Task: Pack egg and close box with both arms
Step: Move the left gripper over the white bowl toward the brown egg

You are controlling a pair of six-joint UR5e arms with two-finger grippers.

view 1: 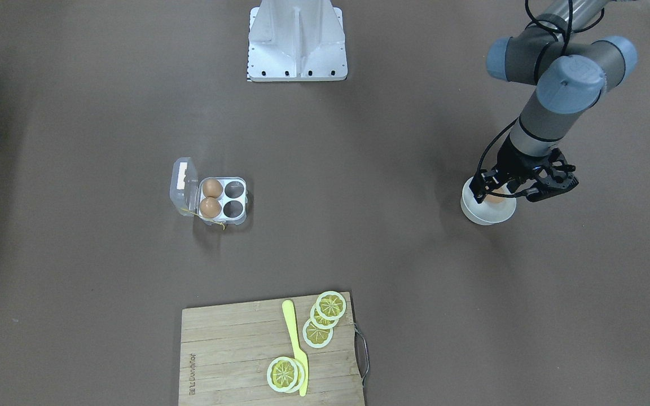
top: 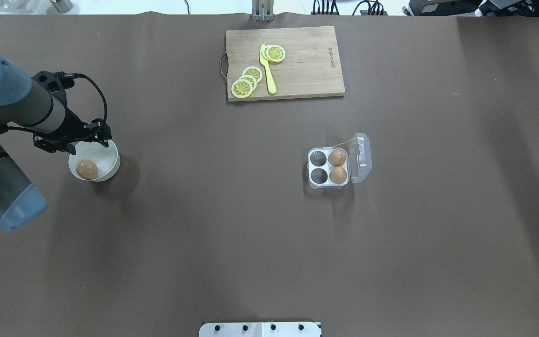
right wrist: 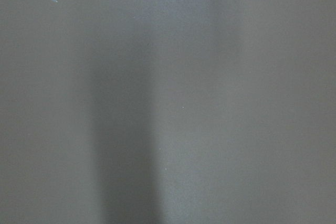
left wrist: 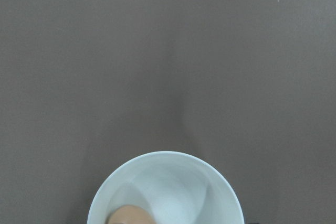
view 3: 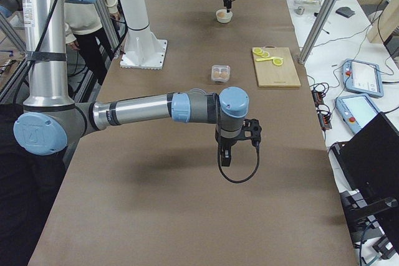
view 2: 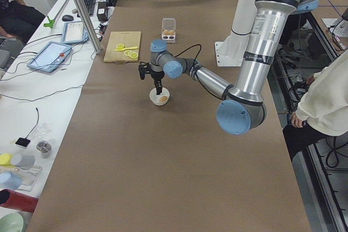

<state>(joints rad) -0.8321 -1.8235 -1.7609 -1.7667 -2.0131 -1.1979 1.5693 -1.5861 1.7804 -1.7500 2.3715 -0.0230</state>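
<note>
Table (top: 269, 257): covered in brown, carried everything below.
Right arm (view 3: 137, 110): reached out high over bare table, well apart from the box and the bowl.
Left arm (view 1: 562, 84): bent down over the bowl at the robot's left end of the table.
Cutting board (top: 307, 70): wooden, lay at the far edge from the robot, with a metal handle on one short side.
Box (view 1: 223, 198): clear four-cup carton, sat near the middle of the table, toward the robot's right; well apart from the bowl.
Lid (top: 362, 159): swung open on the side toward the robot's right, white label on it.
Bowl (top: 108, 159): round and white, stood directly under the left wrist.
Left fingers (view 1: 479, 189): spread wide above the bowl's rim, gripped nothing; contact with the bowl could not be told.
Right fingers (view 3: 223, 156): pointed down at the table; spread could not be told, seen only from the side.
Knife (top: 267, 70): yellow, lay across the cutting board between the slices.
Lemon slices (top: 246, 84): overlapped in two small groups on the board.
Egg (top: 87, 169): orange-brown, lay on its side inside the bowl, below the left fingers, not held.
Two other eggs (top: 337, 157): filled the two cups next to the lid; left the two cups away from the lid empty.
Yellow thread (top: 344, 142): trailed from the box's corner by the hinge.
</note>
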